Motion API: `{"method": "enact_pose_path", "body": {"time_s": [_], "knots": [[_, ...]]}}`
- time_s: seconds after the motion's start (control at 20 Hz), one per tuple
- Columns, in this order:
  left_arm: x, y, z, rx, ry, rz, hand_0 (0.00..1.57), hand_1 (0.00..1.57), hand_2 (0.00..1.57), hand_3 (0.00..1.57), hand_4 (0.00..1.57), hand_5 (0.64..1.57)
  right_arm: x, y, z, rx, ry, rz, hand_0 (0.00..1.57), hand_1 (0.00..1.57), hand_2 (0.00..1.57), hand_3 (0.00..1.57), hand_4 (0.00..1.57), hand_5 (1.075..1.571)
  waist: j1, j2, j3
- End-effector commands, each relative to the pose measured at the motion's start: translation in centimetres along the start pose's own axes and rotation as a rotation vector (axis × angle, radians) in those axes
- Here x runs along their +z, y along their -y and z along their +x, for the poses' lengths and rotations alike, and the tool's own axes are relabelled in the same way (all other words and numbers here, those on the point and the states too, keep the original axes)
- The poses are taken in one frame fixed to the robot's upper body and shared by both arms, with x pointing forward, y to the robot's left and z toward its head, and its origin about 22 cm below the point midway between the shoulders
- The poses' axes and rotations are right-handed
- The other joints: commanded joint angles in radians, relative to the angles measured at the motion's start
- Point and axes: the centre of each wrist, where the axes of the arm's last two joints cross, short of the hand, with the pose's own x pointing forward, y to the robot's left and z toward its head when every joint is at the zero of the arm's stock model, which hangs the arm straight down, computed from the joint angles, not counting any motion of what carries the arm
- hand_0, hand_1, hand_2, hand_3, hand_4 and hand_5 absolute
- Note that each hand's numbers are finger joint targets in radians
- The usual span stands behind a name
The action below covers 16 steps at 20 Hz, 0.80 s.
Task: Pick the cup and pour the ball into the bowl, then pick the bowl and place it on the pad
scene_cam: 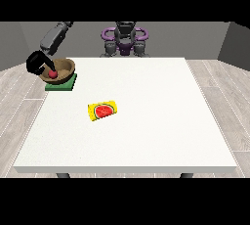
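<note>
bowl seated on pad, ball inside, near worktop far corner. judged rigid, light; rim is best hold. hand at view's left at rim, finger state cannot be told.

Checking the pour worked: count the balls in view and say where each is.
1. A red ball lies inside the brown bowl on the green pad, at the table's far corner, view's left. Others may be hidden.
</note>
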Motion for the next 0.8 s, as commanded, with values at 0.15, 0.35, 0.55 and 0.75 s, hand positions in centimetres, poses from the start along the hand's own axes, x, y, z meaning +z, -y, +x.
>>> {"method": "enact_pose_path", "body": {"time_s": [0.15, 0.35, 0.55, 0.75], "knots": [[0.2, -0.6, 0.0, -0.007, 0.012, 0.023, 0.0, 0.0, 0.0, 0.0, 1.19, 1.567, -0.1, -0.3, 0.4, 0.051, 0.046, 0.0, 0.93, 0.93, 1.1, 1.04, 0.16, 1.509, -0.011, 0.022, 0.0013], [-0.8, 0.5, 0.7, -0.02, 0.018, -0.011, 0.0, 0.0, 0.0, 0.0, 1.21, 1.568, -0.3, -1.6, 1.1, 0.159, 0.015, 0.089, 0.0, 0.0, 0.0, 0.0, 0.0, 1.435, 0.028, 0.023, 0.0015], [-1.0, 4.4, -1.3, 0.015, -0.011, -0.034, 0.0, 0.0, 0.0, 0.0, 1.19, 1.569, -0.3, -0.4, -0.1, 0.202, -0.051, 0.084, 0.0, 0.0, 0.0, 0.0, 0.0, 1.407, 0.027, -0.054, 0.0022], [1.0, 2.9, -4.3, 0.007, -0.146, -0.012, 0.0, 0.0, 0.0, 0.0, 1.19, 1.569, -1.1, 1.6, 5.9, 0.253, -0.054, 0.117, 0.0, 0.0, 0.0, 0.0, 0.2, 1.375, -0.023, -0.179, -0.0003]]}}
